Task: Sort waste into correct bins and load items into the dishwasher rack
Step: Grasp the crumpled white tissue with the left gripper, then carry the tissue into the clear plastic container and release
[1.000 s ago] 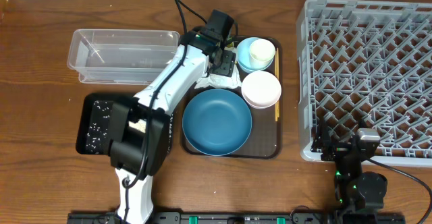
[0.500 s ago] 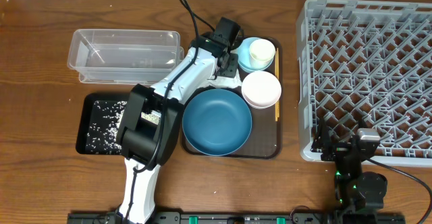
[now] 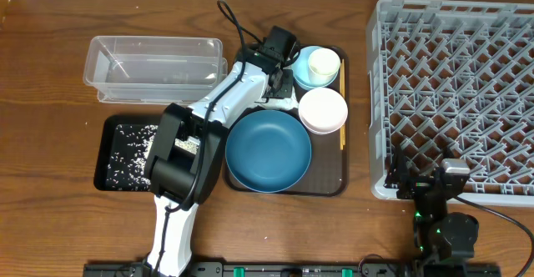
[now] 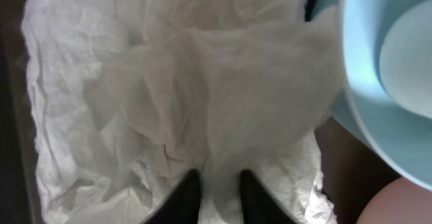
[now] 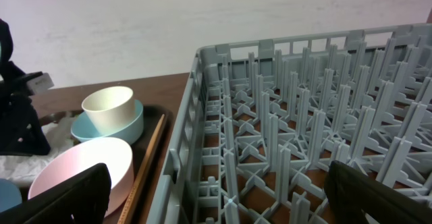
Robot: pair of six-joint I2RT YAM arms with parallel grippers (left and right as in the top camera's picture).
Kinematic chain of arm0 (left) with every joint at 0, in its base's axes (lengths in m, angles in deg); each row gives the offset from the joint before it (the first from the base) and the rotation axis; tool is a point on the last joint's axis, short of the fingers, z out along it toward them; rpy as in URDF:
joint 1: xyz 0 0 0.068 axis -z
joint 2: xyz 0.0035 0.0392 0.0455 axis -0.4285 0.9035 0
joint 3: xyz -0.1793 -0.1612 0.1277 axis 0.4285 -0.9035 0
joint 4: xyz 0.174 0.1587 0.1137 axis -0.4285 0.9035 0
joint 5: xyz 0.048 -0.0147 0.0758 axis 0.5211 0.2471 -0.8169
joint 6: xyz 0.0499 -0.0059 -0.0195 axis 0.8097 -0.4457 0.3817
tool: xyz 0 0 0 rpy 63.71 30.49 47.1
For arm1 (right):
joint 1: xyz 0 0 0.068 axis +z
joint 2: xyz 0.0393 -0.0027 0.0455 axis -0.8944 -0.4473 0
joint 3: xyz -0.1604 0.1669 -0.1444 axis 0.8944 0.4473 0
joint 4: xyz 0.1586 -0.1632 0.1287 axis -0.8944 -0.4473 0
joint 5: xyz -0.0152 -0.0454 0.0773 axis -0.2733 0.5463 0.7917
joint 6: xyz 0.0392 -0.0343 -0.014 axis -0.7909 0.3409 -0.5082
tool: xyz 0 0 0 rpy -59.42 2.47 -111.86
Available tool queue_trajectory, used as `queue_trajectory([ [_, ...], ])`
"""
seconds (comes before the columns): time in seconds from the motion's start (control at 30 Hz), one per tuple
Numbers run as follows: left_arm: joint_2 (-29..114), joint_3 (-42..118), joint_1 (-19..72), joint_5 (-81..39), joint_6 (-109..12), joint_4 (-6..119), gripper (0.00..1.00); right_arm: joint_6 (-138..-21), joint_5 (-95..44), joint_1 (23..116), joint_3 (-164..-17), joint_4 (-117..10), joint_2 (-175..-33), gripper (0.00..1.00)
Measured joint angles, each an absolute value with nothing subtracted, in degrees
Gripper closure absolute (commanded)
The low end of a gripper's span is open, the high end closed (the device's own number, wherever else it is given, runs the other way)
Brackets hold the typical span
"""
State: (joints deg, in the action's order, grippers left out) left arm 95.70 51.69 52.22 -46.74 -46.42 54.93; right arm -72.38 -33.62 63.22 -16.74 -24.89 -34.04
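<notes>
Overhead view: the left gripper (image 3: 279,70) is seen at the upper left of the brown serving tray (image 3: 334,181), lowered onto the crumpled white paper napkin (image 3: 271,102), which lies just beside the light-blue bowl (image 3: 302,77) and above the large blue plate (image 3: 268,150). In the left wrist view the two dark fingertips at the bottom edge are set narrowly, with a fold of the napkin (image 4: 175,96) pinched between them. The claw (image 4: 219,197) is therefore judged to be closed on the paper, and the bowl's rim (image 4: 364,82) is seen close at the right.

White rice grains (image 3: 133,148) are scattered in the black tray (image 3: 113,156) at centre left, so the waste-sorting step is judged to be in hand, with the napkin as its present object. The snack wrapper cannot be made out.

For the next move, a lift clear of the bowl and plate is called for. A carry to the clear plastic tub (image 3: 154,67) at upper left would then follow, that being taken for the paper bin.

The small white cup (image 3: 324,62), white bowl (image 3: 323,110) and wooden chopsticks (image 3: 342,102) are not yet loaded. The dishwasher rack (image 3: 459,102) fills the right of the frame. The right gripper (image 5: 223,193) is held wide apart and grips nothing at the rack's lower edge.
</notes>
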Motion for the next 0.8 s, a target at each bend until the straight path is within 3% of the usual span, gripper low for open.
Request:
queue_trajectory([
  [0.4,92.36,51.10,52.20,-43.44,-47.03,58.82,0.94,-72.38,-33.62,63.22,-16.74,-24.87,-34.04,0.01],
  [0.8,67.22,51.08,46.43,-47.96,-47.05,62.76,0.94,-72.38,-33.62,63.22,-16.74,-24.89,-34.04,0.01],
])
